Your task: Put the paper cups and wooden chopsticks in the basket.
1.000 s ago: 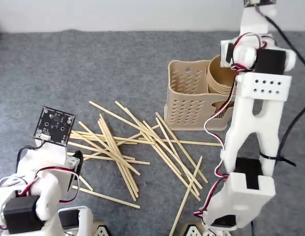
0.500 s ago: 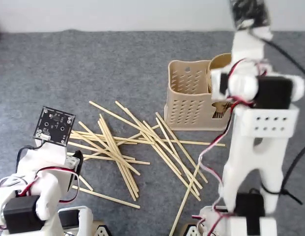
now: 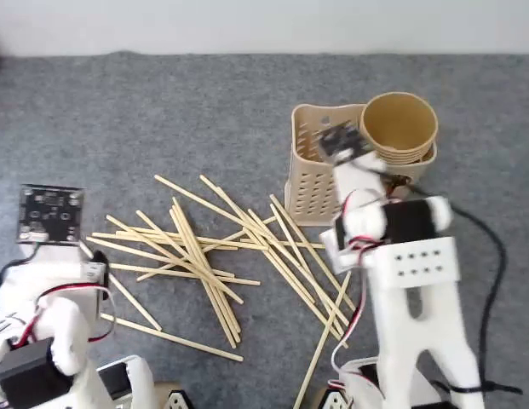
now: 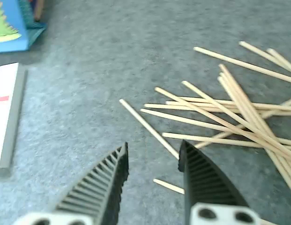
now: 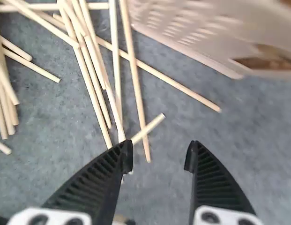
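One basket (image 3: 311, 187), one stack of paper cups (image 3: 400, 126), roughly twenty loose wooden chopsticks (image 3: 200, 256), two arms (image 3: 413, 281)

— Where does the high camera sit?
— Above the table (image 3: 162, 111), looking steeply down, with both arms at its near edge.
— And the wrist cameras?
— Each sits low and close, looking forward past its own tool: left tool (image 4: 153, 157), right tool (image 5: 159, 152). All three views share the chopsticks (image 3: 221, 256).
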Robot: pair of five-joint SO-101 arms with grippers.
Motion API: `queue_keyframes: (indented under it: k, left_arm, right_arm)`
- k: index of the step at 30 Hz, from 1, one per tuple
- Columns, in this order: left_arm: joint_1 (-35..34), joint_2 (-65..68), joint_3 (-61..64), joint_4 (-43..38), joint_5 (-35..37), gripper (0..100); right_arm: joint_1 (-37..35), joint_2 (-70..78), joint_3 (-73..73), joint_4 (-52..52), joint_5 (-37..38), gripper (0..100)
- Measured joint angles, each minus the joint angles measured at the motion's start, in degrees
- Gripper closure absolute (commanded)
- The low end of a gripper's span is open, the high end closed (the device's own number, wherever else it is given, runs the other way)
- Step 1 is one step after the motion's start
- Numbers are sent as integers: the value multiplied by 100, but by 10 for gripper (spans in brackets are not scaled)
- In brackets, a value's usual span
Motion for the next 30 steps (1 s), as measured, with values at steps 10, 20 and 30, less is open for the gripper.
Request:
queue_keyframes:
  k: [10, 20, 30]
  left_arm:
    - [-879, 0, 1055, -897, -413, 831]
    - [-923, 35, 2040, -1512, -422, 831]
    - [-905, 44, 2295, -1582, -422, 831]
  right_arm:
    - [-1363, -9, 1565, -2374, 18, 811]
    - [-1776, 1609, 1143, -3015, 18, 811]
    - [-1881, 3534, -79, -3042, 18, 811]
